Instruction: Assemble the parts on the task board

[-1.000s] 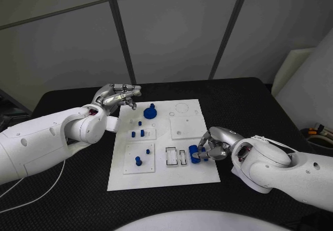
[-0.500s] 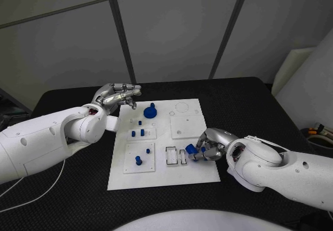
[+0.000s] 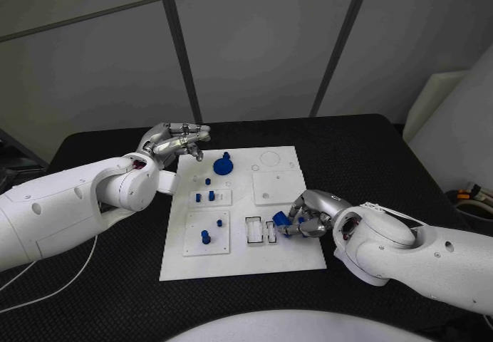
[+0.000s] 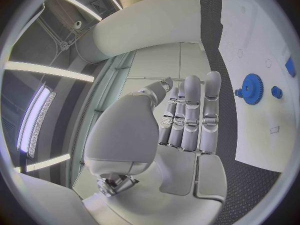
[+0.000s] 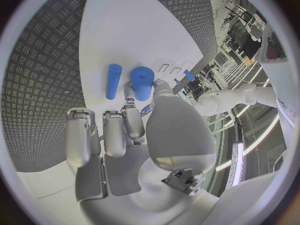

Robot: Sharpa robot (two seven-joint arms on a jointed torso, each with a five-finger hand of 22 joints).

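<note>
Right hand: your right hand (image 3: 308, 217) grips a blue cylinder (image 3: 285, 220), now shifted left toward the task board (image 3: 241, 263) slots
Left hand: your left hand (image 3: 177, 141) stays curled, empty, upper left

One task board (image 3: 239, 263); two hands; several blue parts.

The board (image 3: 269, 260) is white and the pieces on it, like the gear (image 3: 223, 167), are blue. The table (image 3: 370, 153) is black with a raised tread pattern. Both hands (image 3: 177, 140) (image 3: 308, 214) are silver on white arms
</note>
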